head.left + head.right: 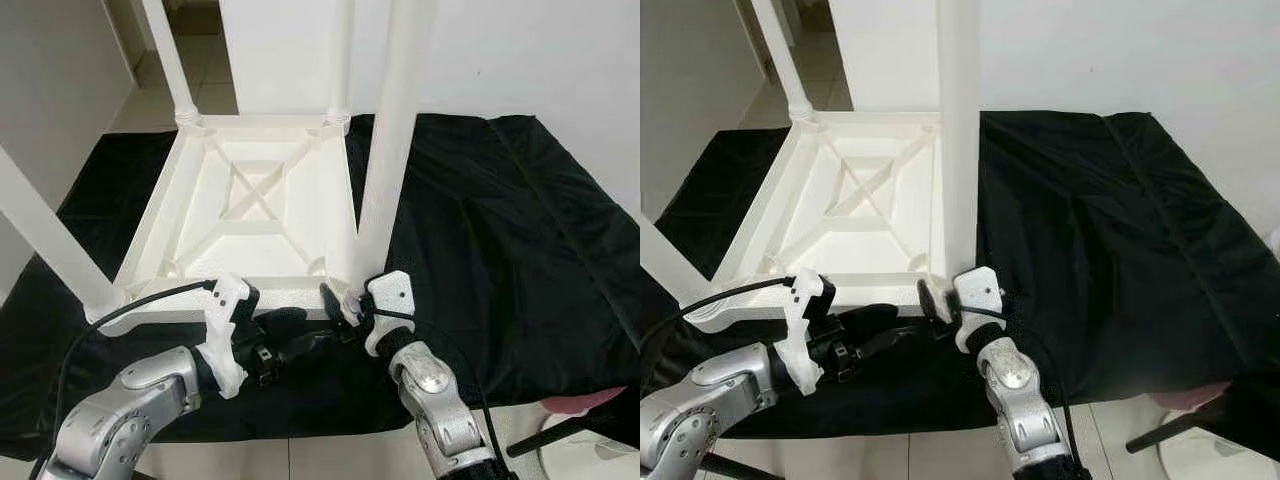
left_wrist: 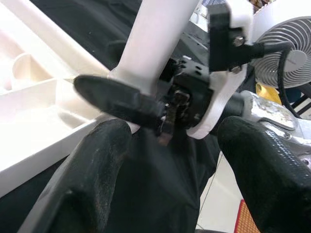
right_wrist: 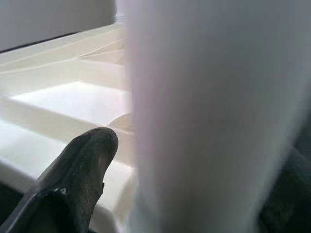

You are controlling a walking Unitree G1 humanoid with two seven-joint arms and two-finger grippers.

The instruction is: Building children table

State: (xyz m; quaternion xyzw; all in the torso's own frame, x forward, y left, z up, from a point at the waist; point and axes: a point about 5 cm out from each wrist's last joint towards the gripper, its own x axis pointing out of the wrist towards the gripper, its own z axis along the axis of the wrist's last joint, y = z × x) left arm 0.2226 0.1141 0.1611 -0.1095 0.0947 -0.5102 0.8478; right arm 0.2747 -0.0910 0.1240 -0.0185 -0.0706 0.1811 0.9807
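Note:
A white children's table lies upside down on a black cloth, its legs pointing up. My right gripper stands open around the foot of the near right leg. In the right wrist view that leg sits between the fingers, with a narrow gap to one black finger. My left gripper is open just in front of the table's near edge. It points at the right gripper and holds nothing. Its two fingertips frame the right gripper's finger and the leg base.
The black cloth covers the work table to the right and ends near me, above pale floor tiles. A white wall rises behind the table. A white fan stands at my right. A pink object and a dark bar lie at the lower right.

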